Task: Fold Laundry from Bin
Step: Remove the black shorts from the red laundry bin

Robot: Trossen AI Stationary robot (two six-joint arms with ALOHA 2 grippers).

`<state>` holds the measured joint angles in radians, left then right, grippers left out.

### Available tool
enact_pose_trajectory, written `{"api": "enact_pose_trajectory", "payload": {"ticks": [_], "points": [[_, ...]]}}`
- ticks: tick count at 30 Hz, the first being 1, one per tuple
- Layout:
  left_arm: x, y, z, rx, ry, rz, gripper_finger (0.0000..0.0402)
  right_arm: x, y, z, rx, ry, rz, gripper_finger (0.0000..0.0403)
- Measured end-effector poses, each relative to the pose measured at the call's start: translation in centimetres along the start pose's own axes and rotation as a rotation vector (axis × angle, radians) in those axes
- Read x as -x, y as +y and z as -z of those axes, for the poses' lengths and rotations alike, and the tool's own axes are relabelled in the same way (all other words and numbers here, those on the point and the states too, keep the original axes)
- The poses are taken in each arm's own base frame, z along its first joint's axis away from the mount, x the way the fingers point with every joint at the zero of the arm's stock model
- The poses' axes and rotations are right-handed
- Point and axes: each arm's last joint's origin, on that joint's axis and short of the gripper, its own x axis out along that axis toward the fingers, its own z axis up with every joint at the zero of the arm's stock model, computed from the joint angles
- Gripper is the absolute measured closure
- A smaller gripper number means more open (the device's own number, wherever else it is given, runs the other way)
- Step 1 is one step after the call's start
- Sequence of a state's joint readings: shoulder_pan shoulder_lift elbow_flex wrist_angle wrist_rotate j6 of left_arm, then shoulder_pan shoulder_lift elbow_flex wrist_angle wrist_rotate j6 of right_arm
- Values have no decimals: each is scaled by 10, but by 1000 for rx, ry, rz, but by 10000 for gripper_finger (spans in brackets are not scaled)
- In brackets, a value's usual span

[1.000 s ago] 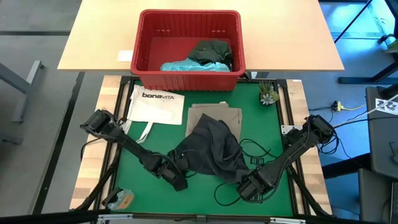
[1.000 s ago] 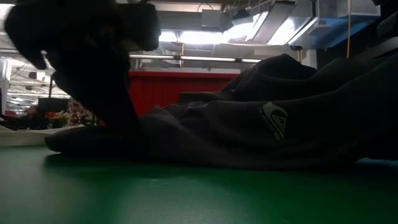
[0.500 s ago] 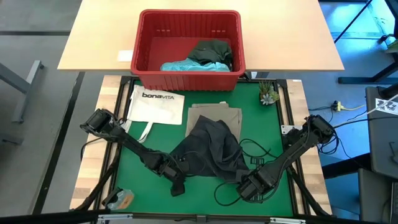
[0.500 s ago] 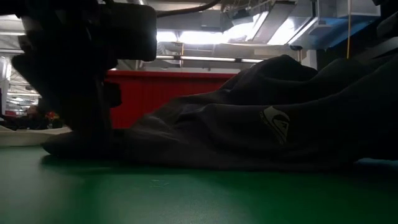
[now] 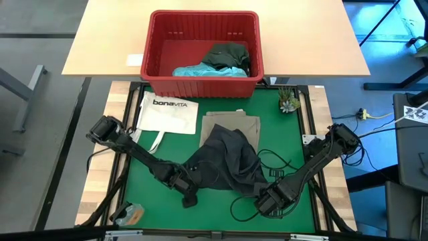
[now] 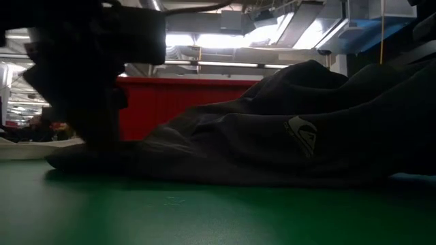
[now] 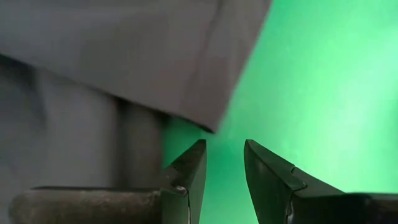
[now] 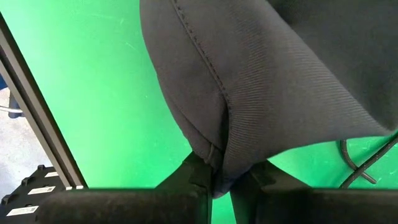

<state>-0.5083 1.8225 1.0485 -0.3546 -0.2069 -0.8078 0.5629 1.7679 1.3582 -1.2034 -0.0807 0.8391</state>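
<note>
the left claw (image 5: 190,199) sits low over the green mat (image 5: 294,137) of the bench, at the near-left edge of the dark grey garment (image 5: 227,164). its two fingers (image 7: 189,171) stand a little apart with only green mat between them, holding nothing; the hem of the grey cloth lies just beyond the tips. behind the left arm, the white bonavita tote bag (image 5: 168,112) lies flat at the mat's far-left corner.

in the middle, the dark grey garment is heaped in loose folds, overlapping the near part of the khaki-tan garment (image 5: 231,122), which lies flat beneath it. a thin dark drawstring (image 5: 267,159) loops out onto the mat from the right side of the heap. in the low view a small white logo (image 6: 300,131) shows on the grey cloth.

farther back, the red bin (image 5: 203,53) stands on the pale wooden table, holding the light turquoise garment (image 5: 200,69) and the dark green garment (image 5: 227,55) toward its right side.

to the right, the right claw (image 5: 269,201) is at the near-right edge of the heap, pressed together on a fold of the dark grey garment, which bunches between its fingers (image 8: 193,177). a small green plant (image 5: 289,102) stands at the far-right corner of the mat.
</note>
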Motion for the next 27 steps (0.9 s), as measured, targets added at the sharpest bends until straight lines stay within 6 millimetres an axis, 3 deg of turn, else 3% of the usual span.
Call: {"api": "enact_pose_trajectory", "payload": {"ticks": [21, 24, 27], "points": [[-11, 3, -17, 64, -94, 50, 301, 0, -1, 0, 0, -20, 20, 368], [-11, 3, -18, 58, -102, 45, 324, 0, -1, -1, 0, -30, 34, 368], [-8, 3, -19, 35, -123, 43, 378, 0, -1, 0, 0, -30, 35, 377]]}}
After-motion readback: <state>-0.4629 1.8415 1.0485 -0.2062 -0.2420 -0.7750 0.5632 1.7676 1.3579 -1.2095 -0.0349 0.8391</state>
